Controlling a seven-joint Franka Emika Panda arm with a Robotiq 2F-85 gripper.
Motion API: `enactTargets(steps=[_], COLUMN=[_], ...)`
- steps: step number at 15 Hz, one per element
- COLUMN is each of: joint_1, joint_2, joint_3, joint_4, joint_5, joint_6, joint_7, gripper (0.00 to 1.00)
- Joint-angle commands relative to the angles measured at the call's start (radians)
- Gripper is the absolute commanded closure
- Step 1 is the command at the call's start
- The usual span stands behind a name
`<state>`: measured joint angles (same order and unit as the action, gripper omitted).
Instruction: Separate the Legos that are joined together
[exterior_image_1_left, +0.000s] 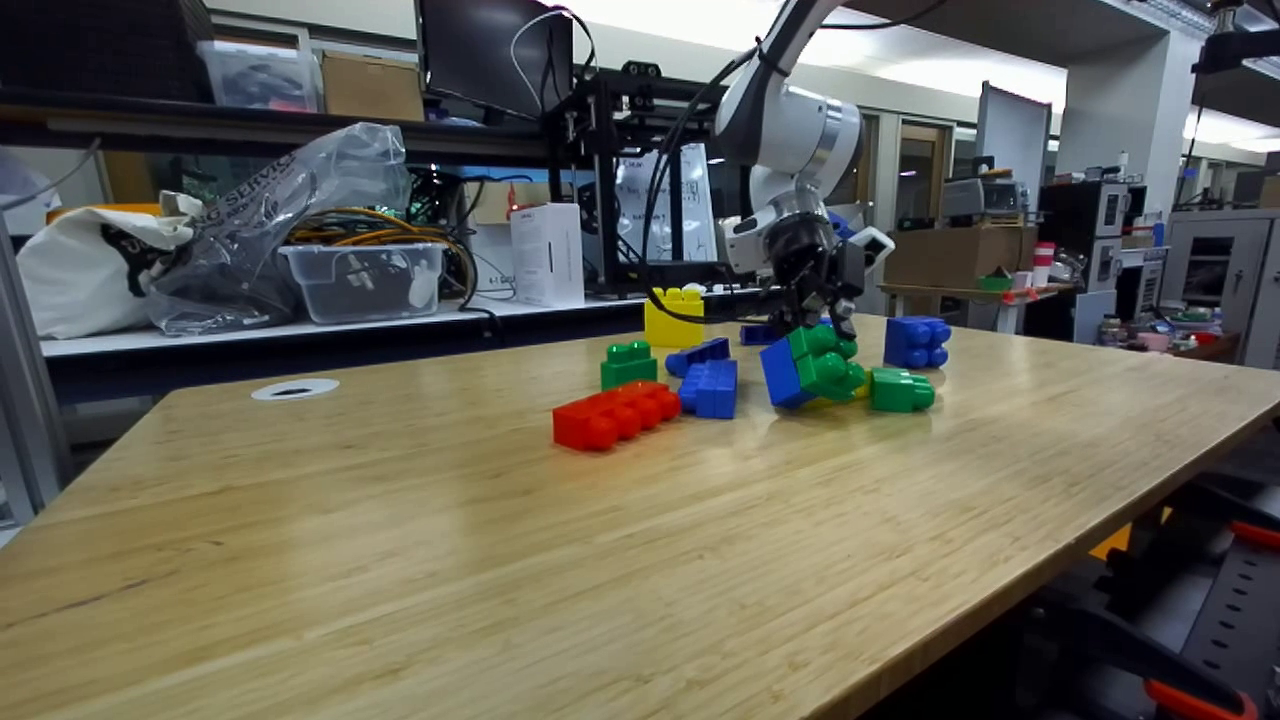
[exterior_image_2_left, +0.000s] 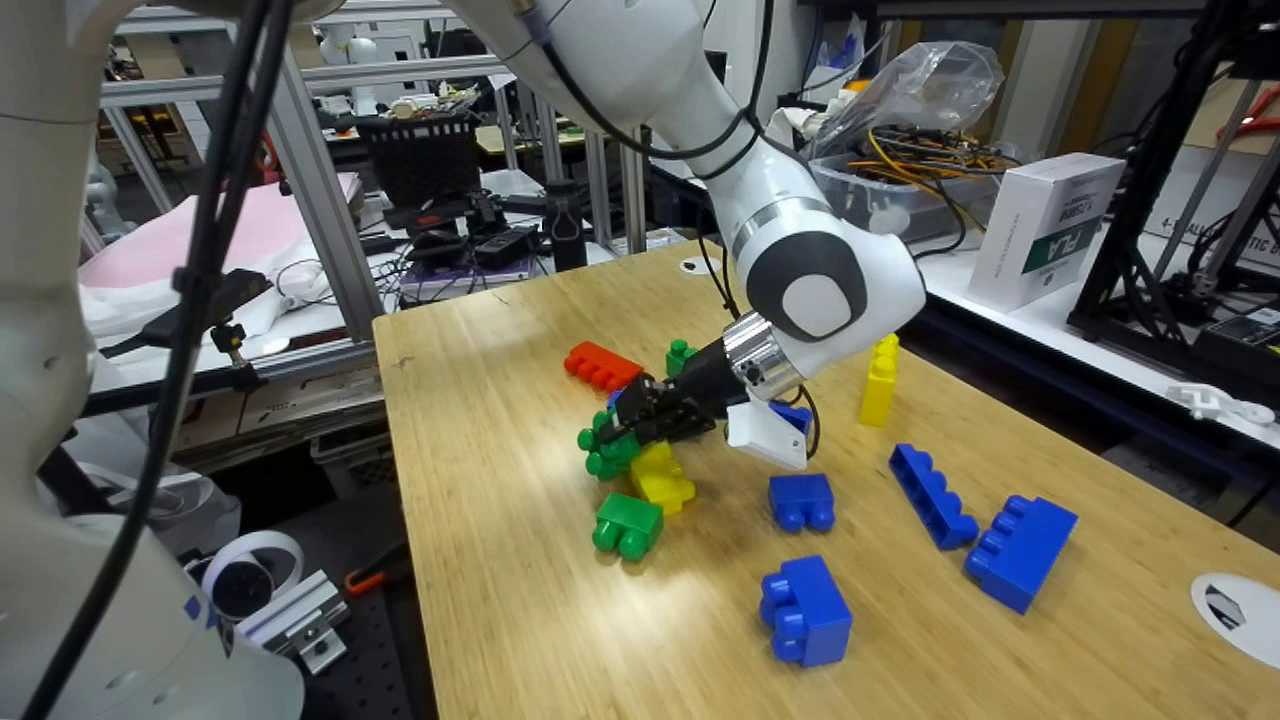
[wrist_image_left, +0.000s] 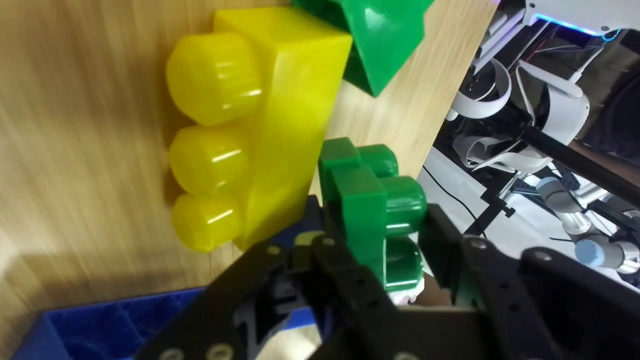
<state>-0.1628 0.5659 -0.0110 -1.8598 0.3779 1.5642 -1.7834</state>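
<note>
A stack of a green Lego (exterior_image_1_left: 826, 362) joined to a blue Lego (exterior_image_1_left: 782, 376) is tilted, studs sideways, under my gripper (exterior_image_1_left: 828, 312) in an exterior view. In the wrist view my gripper (wrist_image_left: 372, 215) has one finger against the studs of the green Lego (wrist_image_left: 364, 210) and one behind it; it looks shut on that Lego. A yellow Lego (wrist_image_left: 285, 115) lies beside it, apart. A loose green Lego (exterior_image_2_left: 628, 525) lies near the yellow Lego (exterior_image_2_left: 660, 478) in an exterior view. The blue half is mostly hidden there behind the gripper (exterior_image_2_left: 636, 412).
Around the stack lie a red brick (exterior_image_1_left: 615, 415), a green brick (exterior_image_1_left: 628, 366), blue bricks (exterior_image_1_left: 712, 388) (exterior_image_2_left: 808, 612) and an upright yellow brick (exterior_image_2_left: 879, 382). More blue bricks (exterior_image_2_left: 1022, 552) (exterior_image_2_left: 932, 497) lie farther out. The table edge (exterior_image_2_left: 415, 560) runs near the stack.
</note>
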Motion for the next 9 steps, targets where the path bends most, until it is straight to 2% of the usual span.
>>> enactTargets(steps=[1,9], joint_1=[0.005,0.021], joint_2=[-0.012,-0.018], joint_3=[0.002,-0.006], joint_4=[-0.032,-0.051], joint_5=[-0.058,-0.178], joint_6=[0.055,0.11], joint_7=[0.037,0.167], gripper=[0.83,0.83])
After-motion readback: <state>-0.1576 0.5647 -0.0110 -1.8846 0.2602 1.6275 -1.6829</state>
